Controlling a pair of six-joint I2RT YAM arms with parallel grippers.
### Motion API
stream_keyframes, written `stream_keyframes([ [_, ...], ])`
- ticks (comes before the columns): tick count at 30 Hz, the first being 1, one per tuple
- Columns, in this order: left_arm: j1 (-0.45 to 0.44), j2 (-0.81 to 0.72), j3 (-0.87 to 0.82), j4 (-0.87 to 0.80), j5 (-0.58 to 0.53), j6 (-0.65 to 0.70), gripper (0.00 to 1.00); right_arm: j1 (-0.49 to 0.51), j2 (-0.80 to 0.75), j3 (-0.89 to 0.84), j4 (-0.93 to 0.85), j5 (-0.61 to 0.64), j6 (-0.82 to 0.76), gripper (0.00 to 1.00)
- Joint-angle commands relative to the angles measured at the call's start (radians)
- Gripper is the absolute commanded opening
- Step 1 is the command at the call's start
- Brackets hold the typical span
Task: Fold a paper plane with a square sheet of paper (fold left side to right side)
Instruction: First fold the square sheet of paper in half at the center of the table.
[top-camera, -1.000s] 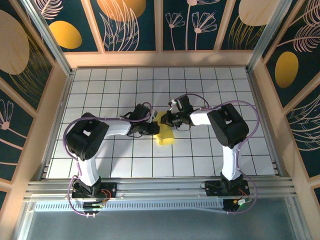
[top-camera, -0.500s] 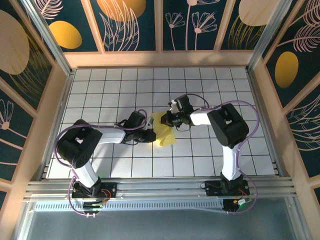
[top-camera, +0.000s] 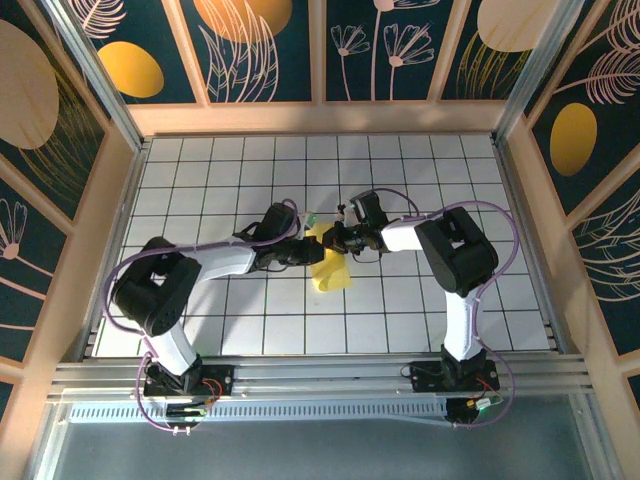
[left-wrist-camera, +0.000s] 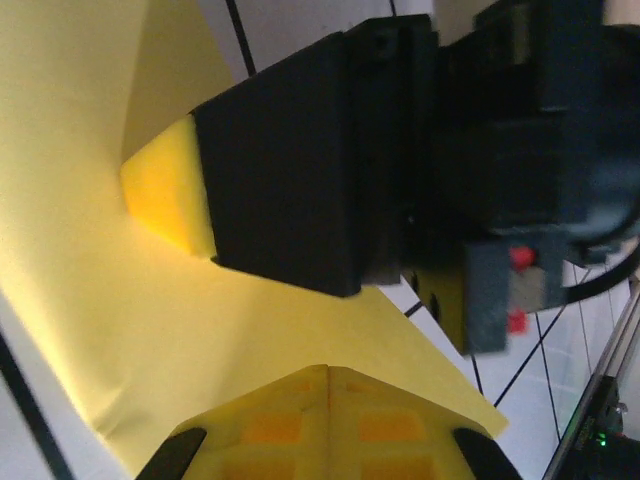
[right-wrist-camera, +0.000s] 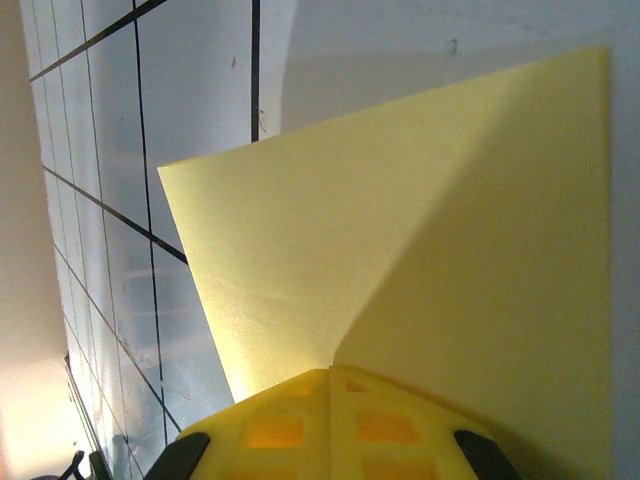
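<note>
The square sheet of paper, plain yellow and partly folded, lies on the white grid table near its middle. A paper plane is out of view. My left gripper comes in from the left, shut, its tip raised over the paper's upper left part. My right gripper comes in from the right, shut, its tip on the paper's upper right part. The left wrist view has my shut fingertips over the yellow sheet, with the right gripper's yellow tip pressed on it just ahead. The right wrist view has shut fingertips on the sheet. The paper looks pinched between my left gripper's jaws.
The gridded table is fenced by wooden walls with painted panels. An aluminium rail runs along the near edge by both arm bases. Both forearms meet over the table's centre, close together.
My left gripper slid down and left, then came back up and right over the paper's upper left. The paper's visible outline widened and then narrowed. The right arm stayed put.
</note>
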Motion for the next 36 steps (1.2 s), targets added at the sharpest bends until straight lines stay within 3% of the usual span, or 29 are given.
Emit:
stream_keyframes([
  [1,-0.002,0.064,0.008,0.016,0.045,-0.016,0.04,-0.022,0.017,-0.043,-0.078,0.086,-0.01,0.0],
  [22,-0.02,0.108,-0.049,-0.046,0.066,0.022,0.04,-0.018,0.023,-0.035,-0.096,0.1,-0.009,0.0],
  [36,-0.05,0.014,-0.162,-0.12,0.07,0.059,0.04,-0.018,0.029,-0.031,-0.103,0.107,-0.008,0.0],
])
